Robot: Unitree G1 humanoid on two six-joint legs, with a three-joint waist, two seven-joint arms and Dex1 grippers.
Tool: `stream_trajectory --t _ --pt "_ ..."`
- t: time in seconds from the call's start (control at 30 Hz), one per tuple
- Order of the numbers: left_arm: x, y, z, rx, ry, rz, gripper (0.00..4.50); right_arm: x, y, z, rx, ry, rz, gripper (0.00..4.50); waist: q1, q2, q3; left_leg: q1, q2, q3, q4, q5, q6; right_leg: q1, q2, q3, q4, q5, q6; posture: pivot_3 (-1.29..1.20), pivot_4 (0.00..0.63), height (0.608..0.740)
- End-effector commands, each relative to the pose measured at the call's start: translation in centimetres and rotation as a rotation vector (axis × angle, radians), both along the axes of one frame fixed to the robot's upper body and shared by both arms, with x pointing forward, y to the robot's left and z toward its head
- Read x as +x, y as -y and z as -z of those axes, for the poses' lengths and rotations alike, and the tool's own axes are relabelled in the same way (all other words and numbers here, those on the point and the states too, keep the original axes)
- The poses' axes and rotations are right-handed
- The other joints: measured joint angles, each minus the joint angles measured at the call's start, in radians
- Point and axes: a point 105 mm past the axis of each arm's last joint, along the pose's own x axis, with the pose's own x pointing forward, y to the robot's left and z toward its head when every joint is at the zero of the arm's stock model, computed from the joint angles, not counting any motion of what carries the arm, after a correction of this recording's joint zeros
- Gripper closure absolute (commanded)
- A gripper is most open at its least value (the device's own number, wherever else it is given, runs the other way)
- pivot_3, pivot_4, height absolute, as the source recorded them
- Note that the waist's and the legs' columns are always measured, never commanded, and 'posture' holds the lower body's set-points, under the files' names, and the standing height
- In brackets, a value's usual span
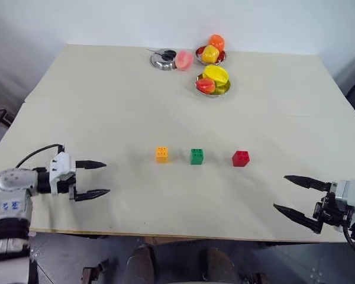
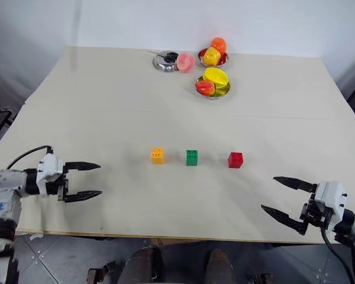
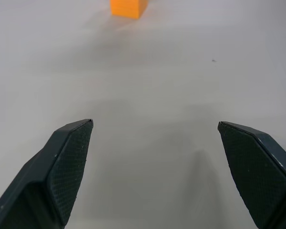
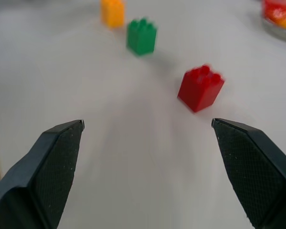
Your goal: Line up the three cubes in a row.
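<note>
Cubes in a line across the middle of the cream table (image 1: 94, 106), running left to right: orange-yellow cube (image 1: 162, 154) at the left end, green cube (image 1: 197, 156) in the middle, red cube (image 1: 241, 158) at the right end. All three sit flat, studs up, none touching another. The gap between green and red looks a little wider than the gap between orange-yellow and green. The row's long axis runs roughly parallel to the table's near edge, dipping very slightly toward that edge at the red end. The red cube looks turned a little against the line; the other two look squarer to it.

Left gripper (image 1: 91, 178) is over the near left part of the table, well apart from the orange-yellow cube, fingers pointing toward the row. Jaws spread wide, nothing between them; in the left wrist view only bare table lies between the two black fingers (image 3: 62, 171).

Right gripper (image 1: 296, 196) is at the near right of the table, well apart from the red cube, pointing in toward the table's middle. Jaws likewise spread wide and empty.

Far side of the table: three steel bowls. One bowl (image 1: 163, 61) with a pink toy fruit (image 1: 184, 60) just beside it; two bowls (image 1: 213, 89) holding yellow, orange and red toy fruits.
</note>
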Motion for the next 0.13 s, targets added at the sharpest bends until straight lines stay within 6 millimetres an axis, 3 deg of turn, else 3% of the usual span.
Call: stream_trajectory --t 0.03,0.13 --pt "-0.57 -0.64 -1.23 0.016 0.071 -0.074 0.03 -0.08 1.02 -0.11 -0.034 0.018 -0.015 0.00 0.001 0.000 0.000 0.001 0.000 0.000 0.000 0.000 0.000 0.000 0.000 0.000 0.000 0.000 0.000 0.00 0.150 0.740" --pt "-1.37 -0.58 -1.05 -0.022 0.062 -0.099 0.03 0.20 1.21 0.13 -0.018 0.021 -0.010 0.00 0.000 0.001 0.000 0.001 0.001 0.000 -0.001 0.001 -0.001 0.000 0.001 0.000 0.001 0.000 -0.001 0.00 0.150 0.740"
